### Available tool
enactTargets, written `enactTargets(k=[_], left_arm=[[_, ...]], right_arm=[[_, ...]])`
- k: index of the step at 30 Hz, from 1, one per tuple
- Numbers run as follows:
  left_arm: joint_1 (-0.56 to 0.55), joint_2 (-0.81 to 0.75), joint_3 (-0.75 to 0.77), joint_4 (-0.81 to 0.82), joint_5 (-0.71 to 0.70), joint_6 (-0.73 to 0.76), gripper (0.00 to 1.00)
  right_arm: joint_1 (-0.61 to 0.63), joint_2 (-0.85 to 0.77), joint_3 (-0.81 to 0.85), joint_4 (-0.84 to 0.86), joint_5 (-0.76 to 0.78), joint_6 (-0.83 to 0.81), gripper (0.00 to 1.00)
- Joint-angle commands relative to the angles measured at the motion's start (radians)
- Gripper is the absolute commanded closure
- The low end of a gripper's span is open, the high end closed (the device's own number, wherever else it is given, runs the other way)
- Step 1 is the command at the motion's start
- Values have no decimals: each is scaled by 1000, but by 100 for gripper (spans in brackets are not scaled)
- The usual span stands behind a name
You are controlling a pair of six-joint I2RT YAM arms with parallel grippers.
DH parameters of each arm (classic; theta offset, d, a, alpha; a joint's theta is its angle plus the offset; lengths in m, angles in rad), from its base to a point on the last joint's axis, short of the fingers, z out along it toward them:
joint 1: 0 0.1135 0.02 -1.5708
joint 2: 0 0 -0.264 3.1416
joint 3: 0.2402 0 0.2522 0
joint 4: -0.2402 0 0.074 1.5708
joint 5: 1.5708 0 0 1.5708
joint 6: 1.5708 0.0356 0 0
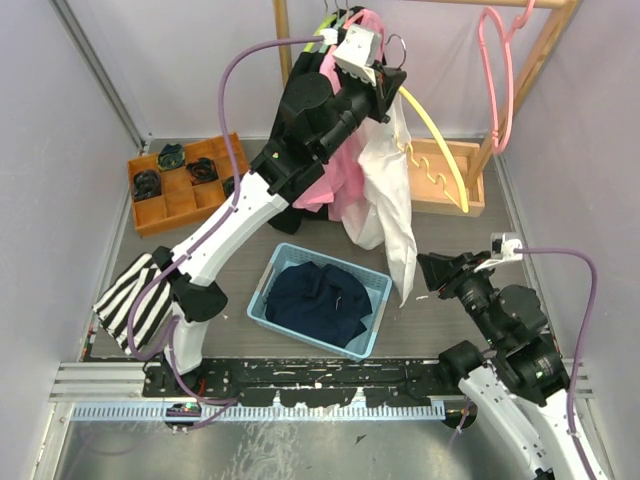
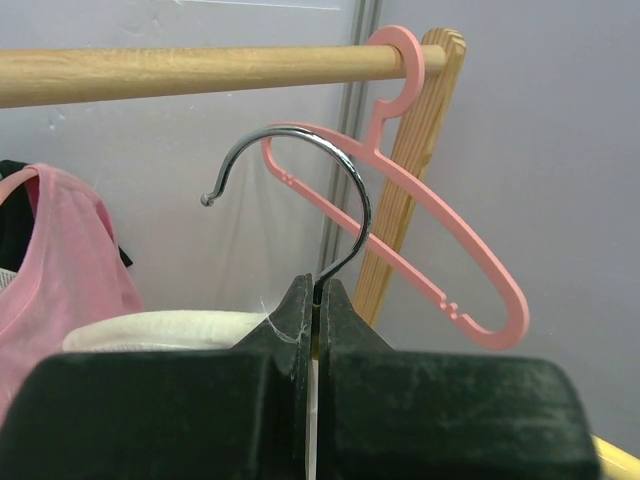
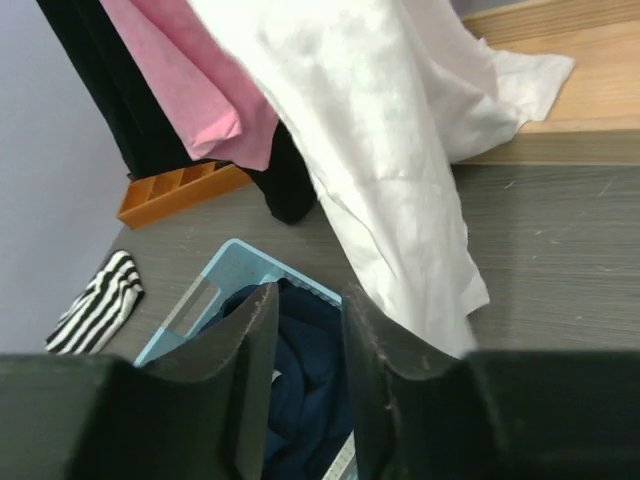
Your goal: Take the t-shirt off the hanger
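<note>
A white t-shirt point(image 1: 392, 195) hangs on a yellow hanger point(image 1: 440, 150) with a metal hook point(image 2: 300, 165). My left gripper point(image 1: 390, 75) is raised by the rack and shut on the base of that hook point(image 2: 316, 292). The hook hangs free, just below the wooden rail point(image 2: 180, 72). The shirt's collar point(image 2: 165, 328) shows behind my left fingers. My right gripper point(image 1: 425, 275) is open and empty, low beside the shirt's bottom hem. In the right wrist view, its jaws point(image 3: 307, 295) stand apart with the shirt point(image 3: 390, 170) just to their right, not between them.
A blue basket point(image 1: 283, 262) holding a navy garment point(image 1: 320, 300) sits under the shirt. Pink point(image 1: 345, 165) and black garments hang on the rack. A pink hanger point(image 1: 497, 70) hangs on the rail. An orange tray point(image 1: 165, 205) and a striped cloth point(image 1: 135, 300) lie left.
</note>
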Motion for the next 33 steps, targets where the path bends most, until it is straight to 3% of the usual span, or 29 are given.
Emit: enactTargets(k=[1, 10, 22, 33], left_arm=[[-4, -90, -34, 134, 31, 22, 100], [-21, -126, -94, 93, 49, 65, 100], [-52, -142, -189, 50, 44, 75, 100], [-105, -85, -134, -21, 36, 86, 100]], right_arm=[[1, 58, 162, -54, 73, -104, 56], [2, 150, 483, -153, 298, -249, 52], [1, 342, 678, 3, 62, -305, 42], [2, 594, 847, -77, 101, -335, 40]])
